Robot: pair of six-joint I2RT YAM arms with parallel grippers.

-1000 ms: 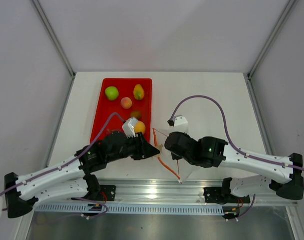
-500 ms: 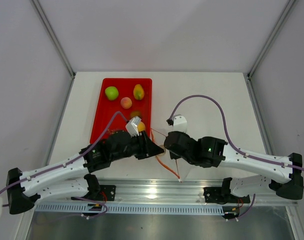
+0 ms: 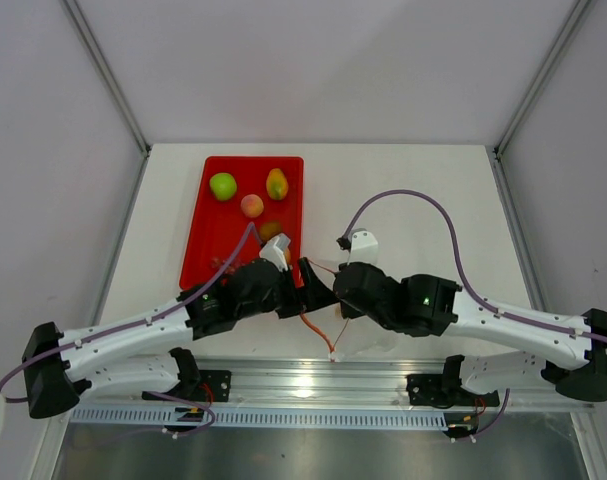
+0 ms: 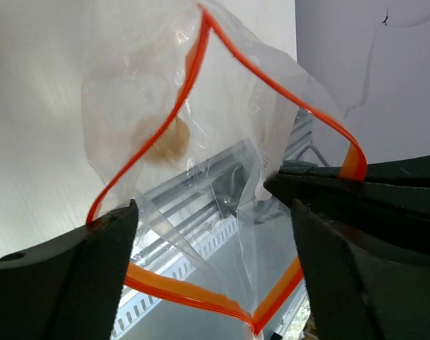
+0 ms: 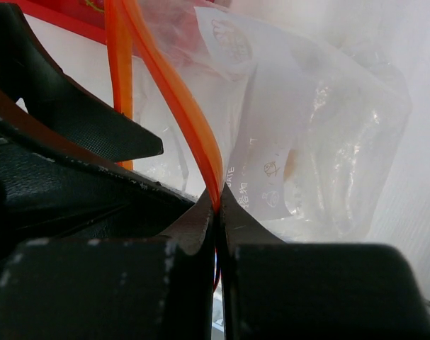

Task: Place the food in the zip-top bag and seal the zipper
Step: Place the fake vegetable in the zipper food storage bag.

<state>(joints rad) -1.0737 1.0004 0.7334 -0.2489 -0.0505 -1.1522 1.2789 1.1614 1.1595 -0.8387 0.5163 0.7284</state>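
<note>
The clear zip-top bag (image 4: 271,106) hangs with its mouth pulled wide, ringed by the orange-red zipper (image 4: 165,290). My right gripper (image 5: 218,207) is shut on the zipper (image 5: 190,120) at the bag's rim. My left gripper (image 4: 215,273) is open at the mouth, with the bag's rim loose between its fingers (image 4: 73,283). A pale tan round piece (image 4: 168,138) shows through the plastic. From above, both grippers (image 3: 318,288) (image 3: 341,296) meet at the bag (image 3: 368,335). On the red tray (image 3: 198,250) lie a green apple (image 3: 222,186), a mango (image 3: 276,184), a peach (image 3: 251,206) and a brown kiwi (image 3: 271,230).
The tray sits at the table's left, just behind my left wrist. A purple cable (image 3: 413,200) loops over the table on the right. The metal rail (image 3: 303,385) runs along the near edge under the bag's lower corner.
My left arm has moved right up to the bag's mouth and its jaws have opened wider. The bag's lower corner has swung left. My right gripper keeps its hold.
</note>
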